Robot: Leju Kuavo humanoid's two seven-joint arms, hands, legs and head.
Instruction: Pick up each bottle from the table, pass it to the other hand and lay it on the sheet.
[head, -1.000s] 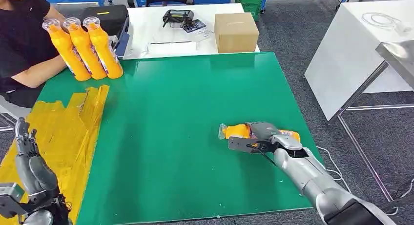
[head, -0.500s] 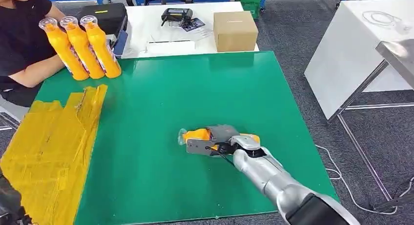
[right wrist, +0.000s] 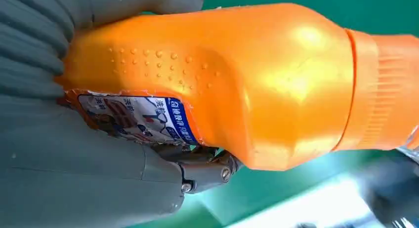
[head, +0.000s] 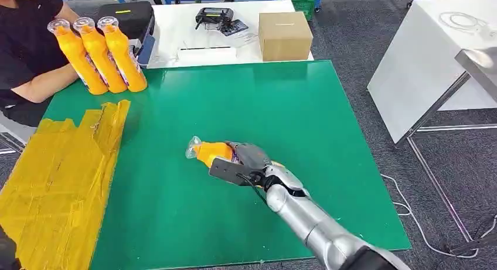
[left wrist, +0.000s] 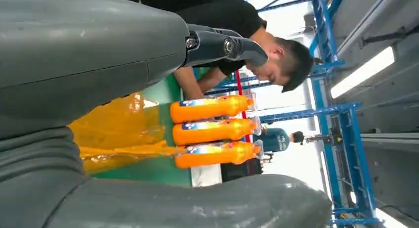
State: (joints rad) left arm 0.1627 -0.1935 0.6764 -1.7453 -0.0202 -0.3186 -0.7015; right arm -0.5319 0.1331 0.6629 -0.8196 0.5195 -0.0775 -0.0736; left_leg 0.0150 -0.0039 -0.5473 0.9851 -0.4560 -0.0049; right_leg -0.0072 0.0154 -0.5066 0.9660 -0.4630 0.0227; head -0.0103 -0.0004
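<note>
Right hand (head: 249, 163) grips your orange bottle (head: 214, 152) over the green bench (head: 305, 118), cap aimed at the yellow sheet (head: 53, 176); left hand (left wrist: 89, 55), empty and spread, waits that side.

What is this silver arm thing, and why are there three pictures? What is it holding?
It is a robot shaped a bit like a person. The big picture is taken from a camera up by its head, looking down at a green table. The other two come from small cameras at its wrists, so they look sideways. Its right hand holds an orange bottle; the right wrist camera sees that bottle very close. Three more orange bottles stand at the far corner, where a person sits. A crinkly yellow sheet lies on the table's left side. The left hand is the big grey shape in its own wrist picture.
</note>
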